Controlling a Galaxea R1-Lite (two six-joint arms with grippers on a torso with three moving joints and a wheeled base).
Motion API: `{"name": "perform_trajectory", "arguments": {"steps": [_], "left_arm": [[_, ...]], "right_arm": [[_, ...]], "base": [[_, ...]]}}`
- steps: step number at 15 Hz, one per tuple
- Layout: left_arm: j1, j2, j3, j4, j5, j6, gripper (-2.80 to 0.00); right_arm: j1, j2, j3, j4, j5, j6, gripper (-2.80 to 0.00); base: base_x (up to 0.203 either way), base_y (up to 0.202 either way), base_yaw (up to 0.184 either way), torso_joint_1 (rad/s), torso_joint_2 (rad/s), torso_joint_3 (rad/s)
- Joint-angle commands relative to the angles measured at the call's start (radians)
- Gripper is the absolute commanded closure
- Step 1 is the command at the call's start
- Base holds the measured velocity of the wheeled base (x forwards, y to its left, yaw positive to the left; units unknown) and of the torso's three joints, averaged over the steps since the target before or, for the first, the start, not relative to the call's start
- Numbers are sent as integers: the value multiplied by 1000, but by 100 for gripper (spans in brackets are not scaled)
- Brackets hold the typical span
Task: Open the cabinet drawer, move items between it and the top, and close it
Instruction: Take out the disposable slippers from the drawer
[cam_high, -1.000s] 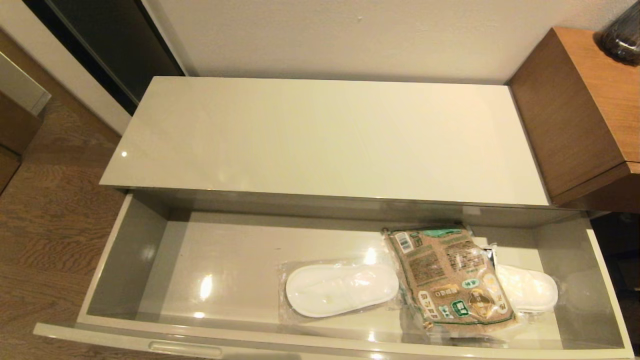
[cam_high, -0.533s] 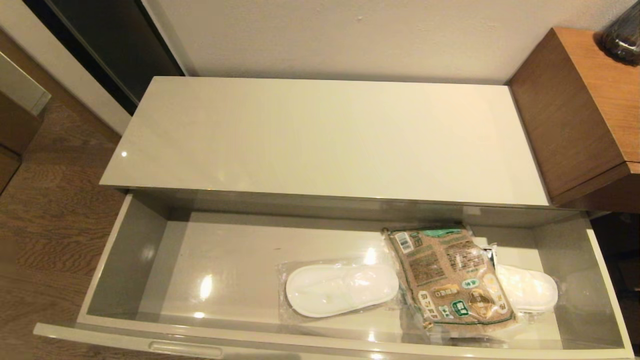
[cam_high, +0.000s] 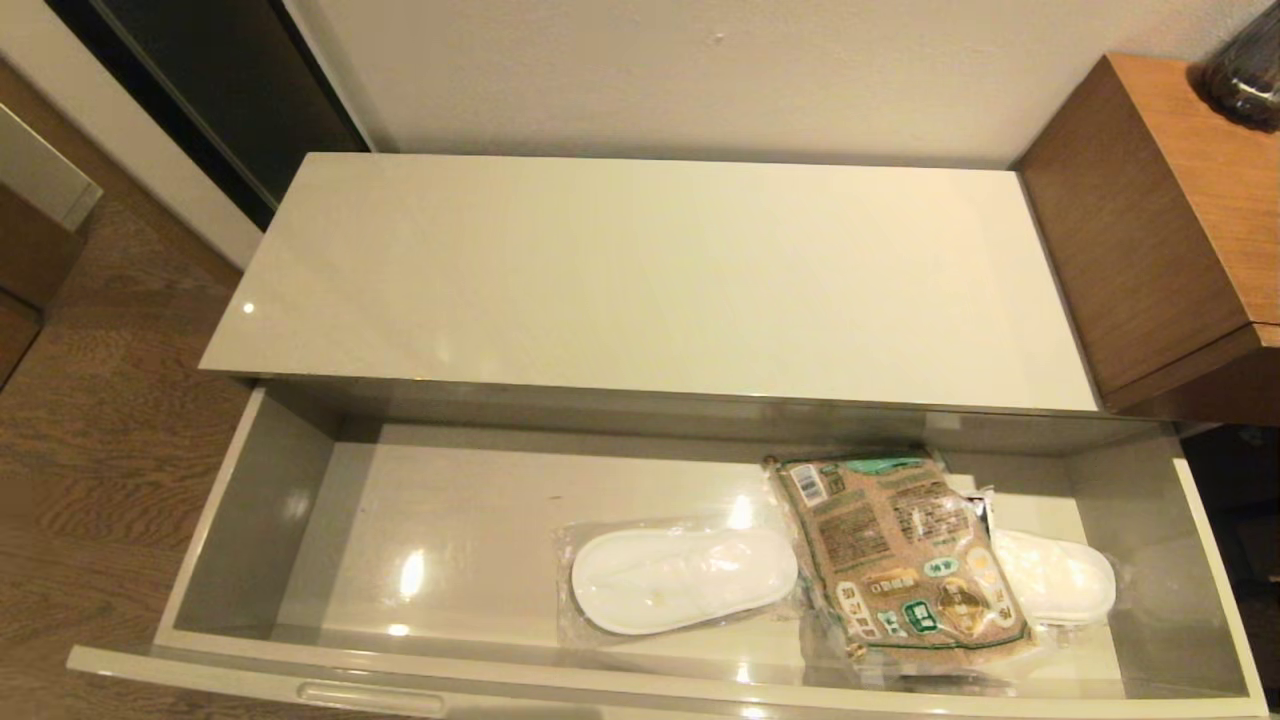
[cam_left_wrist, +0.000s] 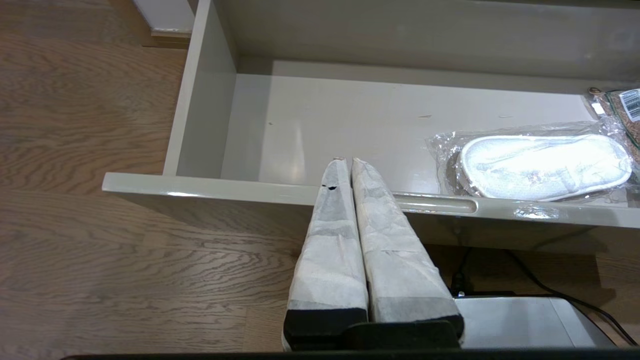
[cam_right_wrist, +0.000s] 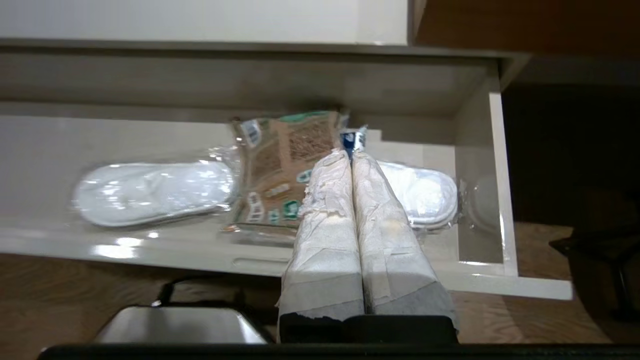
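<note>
Drawer standing pulled out, lower half of head frame, so you are getting reach inside. Grain bag lying lower right over one slipper pack; second slippers beside it, centre. Top bare. Right claw closed, empty, hovering over bag, likely your pick. Left claw closed, parked at drawer front.

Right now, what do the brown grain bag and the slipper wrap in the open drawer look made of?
Brown grain bag with green border: likely printed plastic film; surface crinkles and shines. Clear wrap on white slippers: thin transparent plastic, wrinkled with glare. Slippers themselves look like soft white fabric.
</note>
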Motion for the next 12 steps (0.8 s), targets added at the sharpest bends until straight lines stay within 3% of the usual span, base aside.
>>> {"name": "perform_trajectory", "arguments": {"steps": [1, 5, 8, 12], "left_arm": [[0, 2, 0, -1, 0, 0, 0], [2, 2, 0, -1, 0, 0, 0], [0, 2, 0, -1, 0, 0, 0], [0, 2, 0, -1, 0, 0, 0]], "right_arm": [[-1, 28, -236, 273, 12, 9, 0], [-7, 397, -424, 361, -33, 30, 0], [-7, 685, -478, 369, -44, -53, 0], [39, 1059, -488, 236, 41, -180, 0]], "base": [[0, 0, 0, 0, 0, 0], [0, 0, 0, 0, 0, 0], [0, 0, 0, 0, 0, 0], [0, 0, 0, 0, 0, 0]]}}
